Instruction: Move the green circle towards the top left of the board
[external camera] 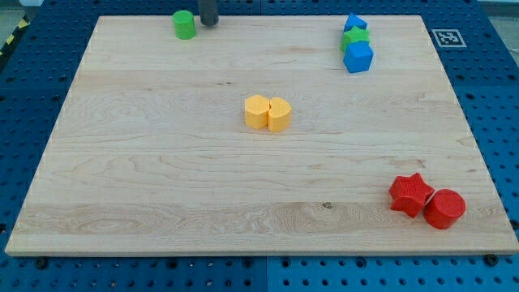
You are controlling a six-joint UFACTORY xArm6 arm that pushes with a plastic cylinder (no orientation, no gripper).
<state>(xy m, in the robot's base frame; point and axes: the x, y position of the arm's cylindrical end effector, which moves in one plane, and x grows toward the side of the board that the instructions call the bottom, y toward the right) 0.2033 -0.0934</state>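
Our tool is a plain rod with nothing to open or close, and our tip (209, 23) sits at the view's top edge of the desk (162, 178), just beside the green circle (185, 24) on its right, though we cannot tell whether they touch. The green circle is already high on the board, left of centre. To finish well, we judge a steady push toward the view's left, staying level with the block's middle so it slides straight rather than spinning off the top edge. Nothing blocks that path: the two yellow blocks (268, 113) sit mid-board, the blue and green cluster (356, 45) is top right, the red star (410, 194) and red circle (444, 208) bottom right.
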